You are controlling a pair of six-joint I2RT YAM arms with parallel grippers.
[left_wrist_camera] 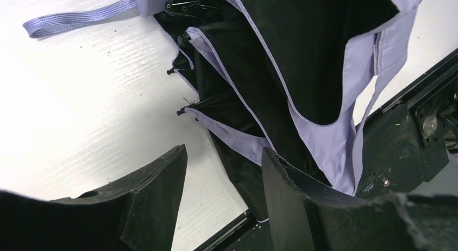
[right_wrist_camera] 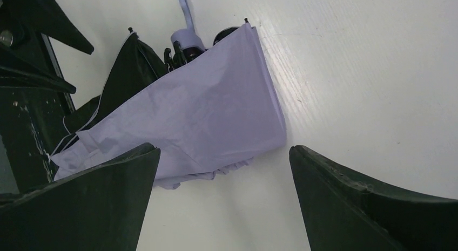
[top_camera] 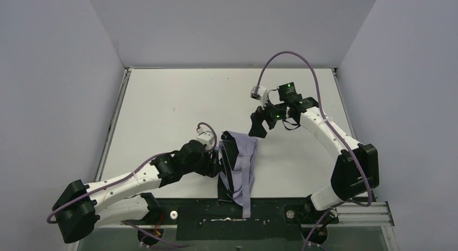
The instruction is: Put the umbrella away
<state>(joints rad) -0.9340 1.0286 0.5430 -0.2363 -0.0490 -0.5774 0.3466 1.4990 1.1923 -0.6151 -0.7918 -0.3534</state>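
Umbrella collapsed, long axis runs near-far.

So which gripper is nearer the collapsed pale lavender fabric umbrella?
Left. The left gripper sits at the left edge of the umbrella; the right gripper hovers open beyond its far end, apart.

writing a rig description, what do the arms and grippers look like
Both the left arm and right arm have white links with black joints and bases. A purple cable loops along each. The left gripper and right gripper have black wedge-shaped fingers.
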